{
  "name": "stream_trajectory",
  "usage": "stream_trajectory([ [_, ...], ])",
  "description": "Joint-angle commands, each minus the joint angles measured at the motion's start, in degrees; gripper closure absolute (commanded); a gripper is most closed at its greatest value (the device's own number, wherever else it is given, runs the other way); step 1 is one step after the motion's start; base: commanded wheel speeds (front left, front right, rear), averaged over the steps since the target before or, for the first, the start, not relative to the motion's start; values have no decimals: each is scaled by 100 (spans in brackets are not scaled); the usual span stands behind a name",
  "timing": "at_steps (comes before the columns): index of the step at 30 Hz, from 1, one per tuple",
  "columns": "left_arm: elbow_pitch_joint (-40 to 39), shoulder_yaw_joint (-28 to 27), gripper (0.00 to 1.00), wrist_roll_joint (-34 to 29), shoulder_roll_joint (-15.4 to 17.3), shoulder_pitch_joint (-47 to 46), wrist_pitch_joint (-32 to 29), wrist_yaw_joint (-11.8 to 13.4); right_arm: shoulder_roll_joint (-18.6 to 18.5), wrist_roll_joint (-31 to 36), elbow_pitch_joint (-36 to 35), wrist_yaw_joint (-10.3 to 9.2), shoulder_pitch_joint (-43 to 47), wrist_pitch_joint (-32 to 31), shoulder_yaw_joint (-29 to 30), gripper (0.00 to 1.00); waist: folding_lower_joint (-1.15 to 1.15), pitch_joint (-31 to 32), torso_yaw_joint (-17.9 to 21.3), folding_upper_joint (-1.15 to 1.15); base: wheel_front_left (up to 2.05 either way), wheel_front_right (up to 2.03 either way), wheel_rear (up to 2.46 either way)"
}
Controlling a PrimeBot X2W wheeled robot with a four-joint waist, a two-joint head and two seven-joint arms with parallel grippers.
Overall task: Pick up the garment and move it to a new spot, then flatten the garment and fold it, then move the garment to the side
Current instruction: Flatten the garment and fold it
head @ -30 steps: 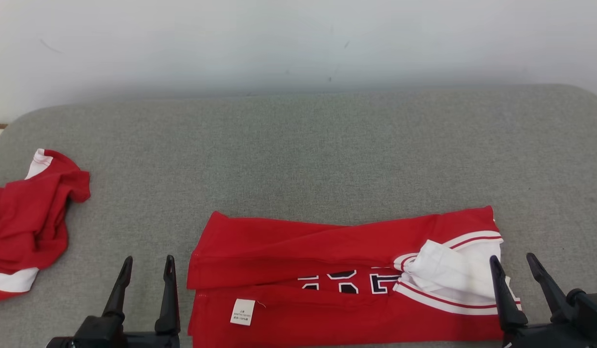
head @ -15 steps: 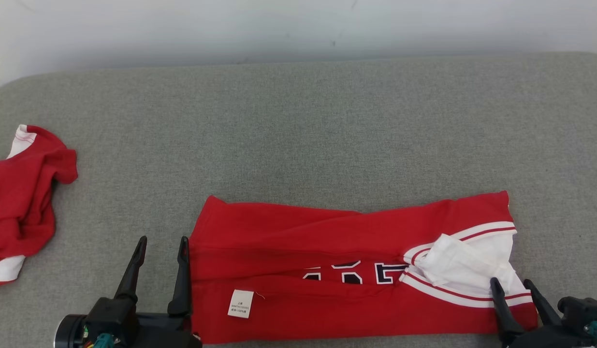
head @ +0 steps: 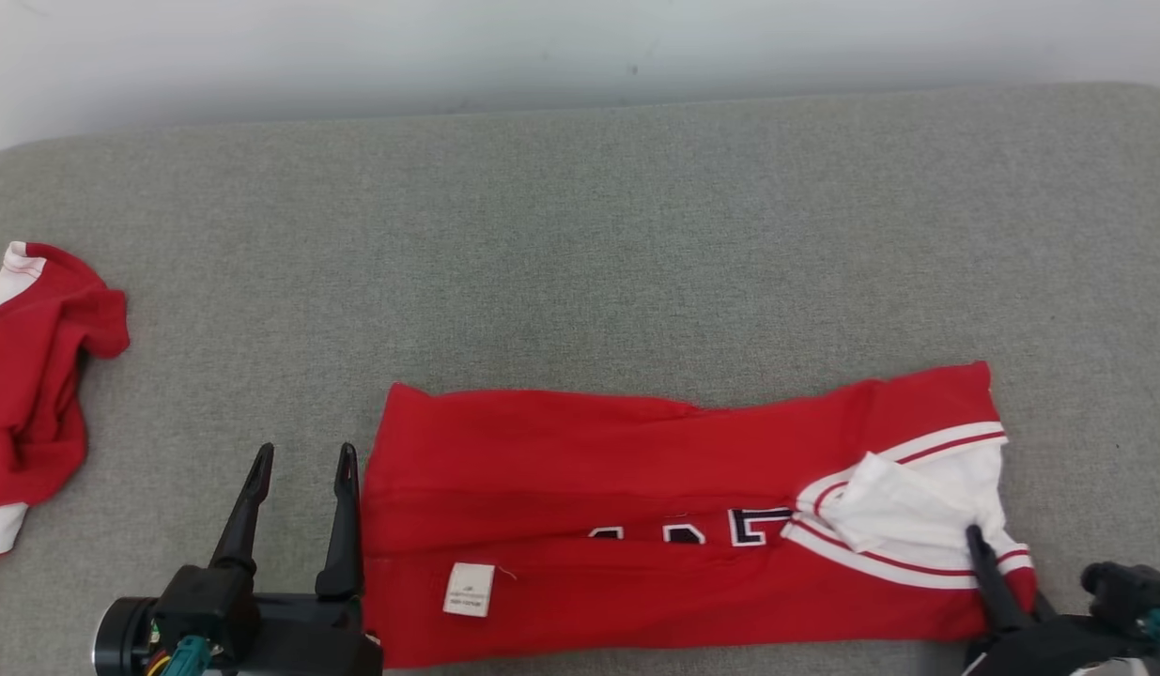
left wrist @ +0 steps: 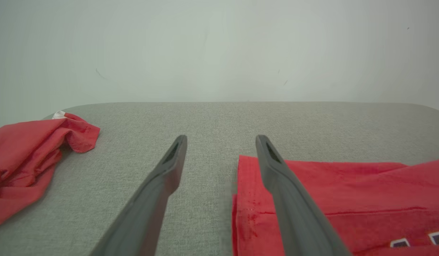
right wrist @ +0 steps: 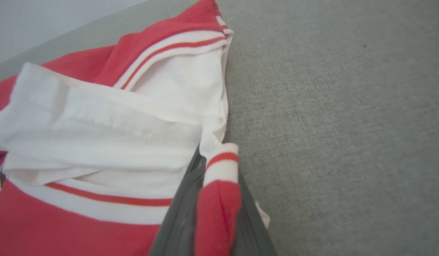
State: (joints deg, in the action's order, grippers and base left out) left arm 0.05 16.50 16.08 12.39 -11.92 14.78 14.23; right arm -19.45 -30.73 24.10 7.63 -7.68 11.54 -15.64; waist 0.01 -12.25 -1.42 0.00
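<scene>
Garment (head: 673, 526), red knit with white ribbed trim and a small label, lies folded long along the near edge of the grey woven cushion (head: 580, 235). Right gripper (right wrist: 219, 167) pinches its right corner. The left gripper (head: 302, 460), fingers spread, hovers at its left hem. Beyond, bare cushion runs to the rounded far edge. A crumpled red bundle (head: 30, 376) sits at the cushion's left edge.

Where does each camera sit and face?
Head view: up on the head, looking down at the folded shirt on the grey cushion; left gripper and right gripper at the bottom corners.
Left wrist view: low, facing the wall along its open fingers.
Right wrist view: close over the shirt's white end; its fingers pinch a corner.
Shared: head and left wrist views both show the crumpled red cloth.
</scene>
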Motion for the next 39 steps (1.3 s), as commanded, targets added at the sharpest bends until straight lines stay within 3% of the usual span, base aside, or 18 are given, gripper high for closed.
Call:
stream_trajectory([
  [1,-7,-31,0,-2,4,30,40,20,-156,-64,75,-26,86,41,128,100,-1,-6,34,0,0,0,0],
  [12,-12,-110,0,-25,-66,14,40,-37,-602,22,121,-19,-84,247,958,100,-1,19,179,0,0,0,0],
  [18,-34,-164,0,-55,-106,91,40,-33,-455,486,-955,-18,-24,125,759,100,-1,84,249,0,0,0,0],
  [28,-36,-165,0,-100,-193,108,40,-90,-54,989,-3282,-17,407,-940,-239,100,-1,123,262,0,0,0,0],
  [39,15,-152,0,-116,-267,25,40,-198,142,735,-3600,-17,196,-1302,-1706,100,-1,87,61,0,0,0,0],
])
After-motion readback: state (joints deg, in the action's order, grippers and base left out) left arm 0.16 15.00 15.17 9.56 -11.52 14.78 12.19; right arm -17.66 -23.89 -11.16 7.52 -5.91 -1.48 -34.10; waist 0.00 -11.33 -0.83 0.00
